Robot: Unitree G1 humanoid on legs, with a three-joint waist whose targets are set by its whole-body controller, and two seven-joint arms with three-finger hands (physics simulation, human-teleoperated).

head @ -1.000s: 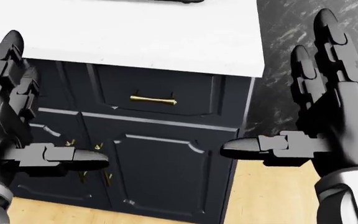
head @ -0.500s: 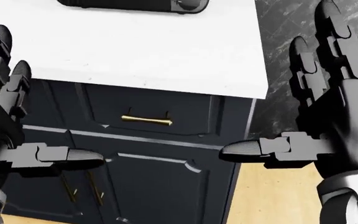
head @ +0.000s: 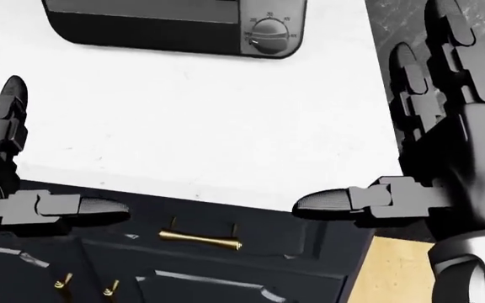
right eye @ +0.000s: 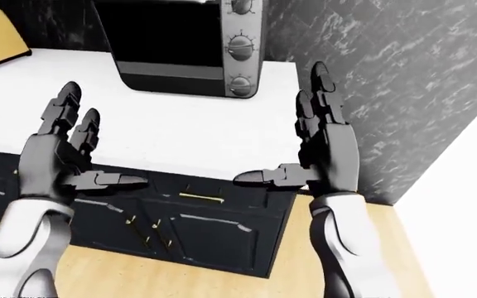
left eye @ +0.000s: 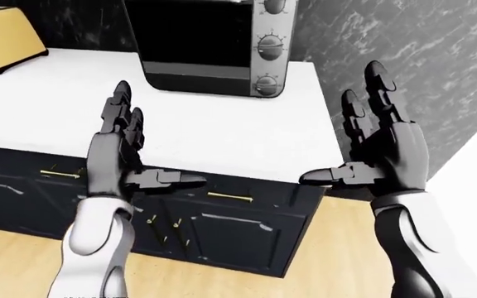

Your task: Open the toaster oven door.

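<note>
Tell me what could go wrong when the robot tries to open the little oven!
The right hand could bump the knobs beside the toaster oven door, since they sit on that side. The door's top is cut off in every view, so reaching for its handle would be partly blind. Both hands, the left hand too, are open and far from the door.

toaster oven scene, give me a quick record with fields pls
oven: on the white counter, door shut
knobs: stacked down the oven's right side
toaster: yellow, at the left-eye view's top left
left hand: open, raised, short of the oven
right hand: open, raised, touching nothing
drawer handle: brass, under the counter edge
</note>
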